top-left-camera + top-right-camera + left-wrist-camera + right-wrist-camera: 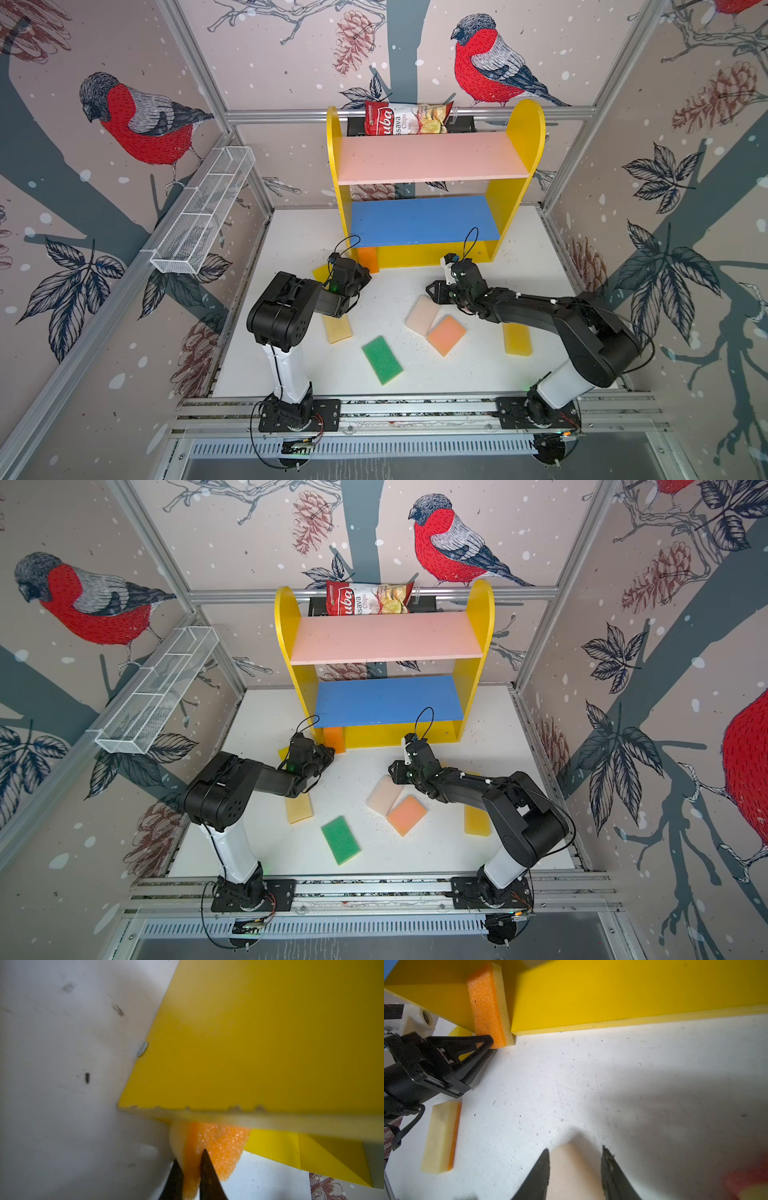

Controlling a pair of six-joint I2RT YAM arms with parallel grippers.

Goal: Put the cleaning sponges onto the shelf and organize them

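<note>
White tabletop (478, 374), bird wallpaper all round. Nearest: green sponge (382, 360), flat, loose. Mid: right gripper (575, 1149) spread apart over pale sponge (422, 314), not biting. Farther: left gripper (190, 1155) pinched on orange sponge (483, 1005), on edge against left end of shelf (525, 137) base. Probably light, squishy foam, so grab mid-edge, gently. Dented foam clear in left wrist view only, hidden in both top views.

Left pincer (330, 753) at upright orange sponge (335, 737).
</note>
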